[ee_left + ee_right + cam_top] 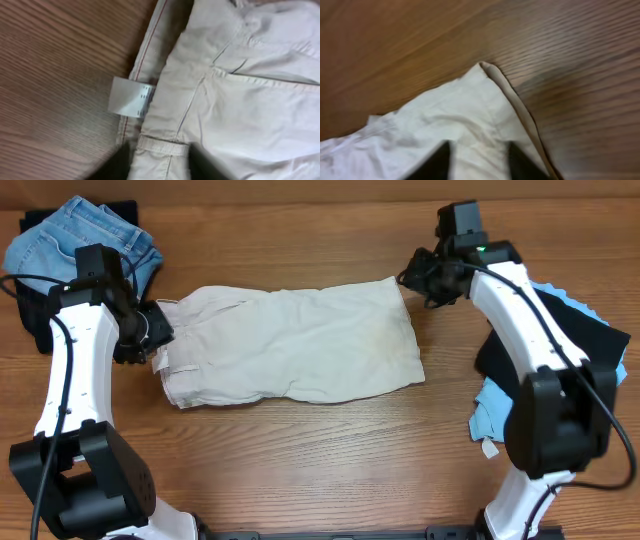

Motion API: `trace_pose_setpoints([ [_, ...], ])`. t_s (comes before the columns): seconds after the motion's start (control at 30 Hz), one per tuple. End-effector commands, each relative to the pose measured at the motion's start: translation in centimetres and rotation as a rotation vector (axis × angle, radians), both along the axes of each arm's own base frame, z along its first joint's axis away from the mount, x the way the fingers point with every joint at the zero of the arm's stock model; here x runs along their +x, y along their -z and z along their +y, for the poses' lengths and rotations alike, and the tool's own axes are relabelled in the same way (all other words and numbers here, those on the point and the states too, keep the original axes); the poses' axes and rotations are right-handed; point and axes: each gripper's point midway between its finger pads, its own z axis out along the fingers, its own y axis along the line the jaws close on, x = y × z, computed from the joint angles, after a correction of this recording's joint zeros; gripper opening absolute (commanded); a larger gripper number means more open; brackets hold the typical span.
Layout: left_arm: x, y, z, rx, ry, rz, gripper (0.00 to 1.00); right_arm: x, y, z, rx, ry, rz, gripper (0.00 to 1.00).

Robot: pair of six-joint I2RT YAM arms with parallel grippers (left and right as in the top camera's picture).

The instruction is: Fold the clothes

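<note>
The large pale beige cotton trousers (300, 345) are seen laid as a long folded band across the middle of the brown wooden table (330, 460), stretched between the two grippers. The left gripper (161, 157) is held over the waistband end. Its two dark fingers (117, 165) are set clearly apart and nothing is clamped between them. Whether the tips touch the cloth cannot be told. A stitched beige belt loop (162, 146) is found in line with the gap between the fingers, lying flat on the fabric. A small white rectangular label (131, 97) is seen ahead of them and to one side, sticking out from the waistband onto bare wood. The right gripper (479, 152) is poised over the opposite end. Its fingers (439, 161) are likewise spread with no cloth pinched, and the pointed trouser corner lies just ahead of them. A crumpled blue denim garment (85, 235) is heaped beyond the left gripper. A black cloth (600, 340) and a light blue cloth (492, 415) are piled outside the right arm.
</note>
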Motion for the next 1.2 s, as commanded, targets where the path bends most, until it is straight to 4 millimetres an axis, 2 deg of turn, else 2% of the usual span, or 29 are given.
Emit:
trace_pose_setpoints([
  [0.0,-0.7,0.5,0.1,0.006,-0.008,0.028,0.93,-1.4,0.1,-1.0,-0.091,-0.064,0.023,1.0],
  [0.1,-1.2,1.7,0.3,-0.004,-0.016,0.067,1.0,-2.7,2.1,-1.2,-0.143,-0.174,0.078,1.0],
  [0.23,-1.6,3.9,0.5,-0.027,-0.024,0.138,1.0,-3.3,5.1,-1.3,-0.158,-0.194,0.15,1.0],
  [0.3,-1.9,5.7,0.4,-0.042,-0.017,0.194,1.0,-3.3,6.7,-1.3,-0.166,-0.212,0.18,1.0],
  [0.37,-1.9,6.8,0.4,-0.05,-0.017,0.22,1.0,-3.3,7.4,-1.4,-0.177,-0.233,0.186,1.0],
  [0.6,-1.7,9.8,-0.5,-0.112,0.017,0.266,1.0,-2.0,7.5,-2.6,-0.232,-0.227,0.14,1.0],
  [0.83,-1.5,12.5,-1.3,-0.174,0.029,0.297,1.0,-2.2,7.4,-1.6,-0.188,-0.288,0.134,1.0],
  [0.93,-1.2,13.2,-1.2,-0.174,0.036,0.295,1.0,-2.2,7.4,-1.3,-0.175,-0.297,0.13,1.0],
  [1.17,-0.7,13.0,-2.2,-0.222,0.072,0.266,0.96,-2.1,7.2,-0.5,-0.136,-0.317,0.117,1.0],
])
